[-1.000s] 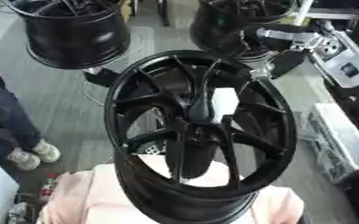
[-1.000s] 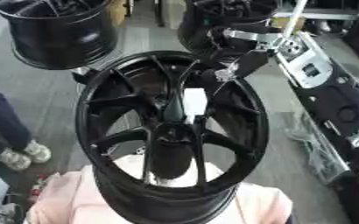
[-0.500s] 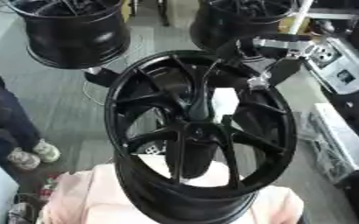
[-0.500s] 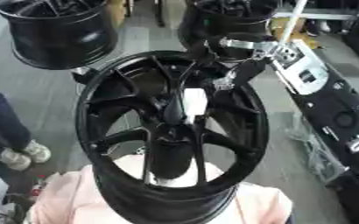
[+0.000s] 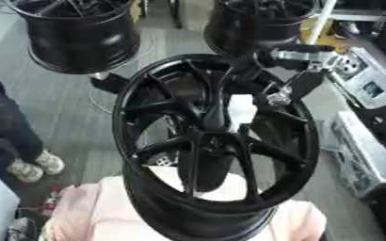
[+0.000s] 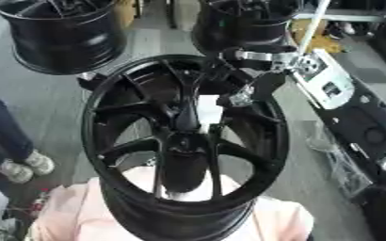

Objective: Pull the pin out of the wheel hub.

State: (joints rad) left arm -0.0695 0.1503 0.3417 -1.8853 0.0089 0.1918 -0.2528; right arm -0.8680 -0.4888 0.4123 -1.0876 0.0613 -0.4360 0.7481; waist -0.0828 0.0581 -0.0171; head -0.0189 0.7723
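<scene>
1. Pink cushion (image 5: 89,212), bottom of frame: soft pad under the wheel; extent cut off by the lower edge.
2. Wheel hub (image 5: 209,136), centre of frame: black multi-spoke alloy rim standing on its barrel, face tilted toward the camera. Judged heavy, rigid, glossy and likely slick; unlikely to shift under a light pull.
3. White piece (image 5: 242,109), just above the hub centre between two spokes: pale, blocky, possibly the pin or its tag; cannot be confirmed. If the pin, judged small, light and stiff; best pinched at its exposed outer end and drawn straight along its axis.
4. Right hand (image 6: 244,96), upper right of the rim: black and silver, entering from upper right, tip close by the white piece. Finger spread not discernible; contact with the piece not discernible.
5. Left hand: absent from both views.
6. Further black rims (image 5: 81,33), top of frame: cut off by the upper edge.
</scene>
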